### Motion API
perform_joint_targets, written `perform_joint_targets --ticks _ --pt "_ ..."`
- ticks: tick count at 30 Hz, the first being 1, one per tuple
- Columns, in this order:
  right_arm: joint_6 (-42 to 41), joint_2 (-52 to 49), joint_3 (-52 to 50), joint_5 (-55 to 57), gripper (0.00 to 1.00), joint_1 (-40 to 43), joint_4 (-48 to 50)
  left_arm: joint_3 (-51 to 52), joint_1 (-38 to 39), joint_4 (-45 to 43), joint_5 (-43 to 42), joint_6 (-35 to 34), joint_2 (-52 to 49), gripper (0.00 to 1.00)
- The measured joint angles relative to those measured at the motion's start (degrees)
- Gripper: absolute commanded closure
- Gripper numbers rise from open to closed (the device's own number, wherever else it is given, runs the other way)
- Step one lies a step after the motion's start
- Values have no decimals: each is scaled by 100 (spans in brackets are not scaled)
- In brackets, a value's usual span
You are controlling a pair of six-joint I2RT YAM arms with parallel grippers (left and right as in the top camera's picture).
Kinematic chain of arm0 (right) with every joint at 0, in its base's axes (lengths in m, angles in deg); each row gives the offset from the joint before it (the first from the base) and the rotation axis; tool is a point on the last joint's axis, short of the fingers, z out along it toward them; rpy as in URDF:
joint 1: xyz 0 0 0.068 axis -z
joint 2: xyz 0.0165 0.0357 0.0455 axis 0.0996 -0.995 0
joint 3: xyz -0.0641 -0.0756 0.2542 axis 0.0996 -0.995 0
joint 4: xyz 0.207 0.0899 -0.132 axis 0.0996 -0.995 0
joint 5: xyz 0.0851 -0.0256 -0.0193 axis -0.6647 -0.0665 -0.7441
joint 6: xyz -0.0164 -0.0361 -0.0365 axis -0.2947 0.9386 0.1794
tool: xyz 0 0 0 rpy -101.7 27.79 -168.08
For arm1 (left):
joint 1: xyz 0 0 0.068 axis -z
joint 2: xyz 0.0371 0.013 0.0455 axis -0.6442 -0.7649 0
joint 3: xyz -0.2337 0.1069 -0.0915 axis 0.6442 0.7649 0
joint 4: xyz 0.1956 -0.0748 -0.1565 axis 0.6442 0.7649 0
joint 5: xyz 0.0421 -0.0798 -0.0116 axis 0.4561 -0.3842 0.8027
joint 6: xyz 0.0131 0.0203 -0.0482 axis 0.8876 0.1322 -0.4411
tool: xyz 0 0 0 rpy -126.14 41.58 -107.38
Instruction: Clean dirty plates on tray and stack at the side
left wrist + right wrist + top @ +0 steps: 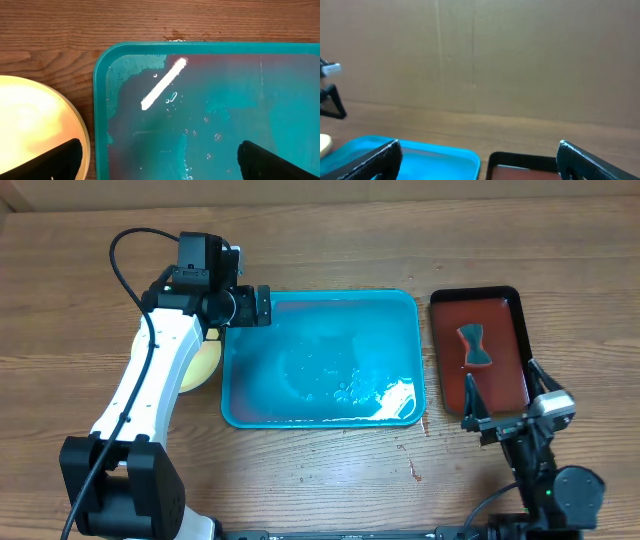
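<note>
Two trays lay on the counter: one blue tray and one red tray. One dark bow-shaped piece lay in the red tray. One yellow plate showed; any stacked beneath it could not be counted. Two arms: left arm, right arm.

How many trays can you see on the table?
2. The big blue tray lies in the middle of the table; the smaller dark red tray lies just right of it. None seems hidden.
</note>
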Motion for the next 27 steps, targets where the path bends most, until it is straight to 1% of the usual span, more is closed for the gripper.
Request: perform_joint_targets --ticks 4,7,11,18,27 --pt "2 365 -560 94 0 -24 219 0 0 0 0 0 0 0" --pt "0 503 -723 153 0 -24 221 0 0 2 0 0 0 0" --pt "0 527 -852 271 0 -24 203 0 0 2 0 0 0 0" --pt "-2 527 -916 431 0 -24 -278 0 0 2 0 0 0 0" --pt "-527 527 -916 452 0 -24 -273 0 0 0 0 0 0 0"
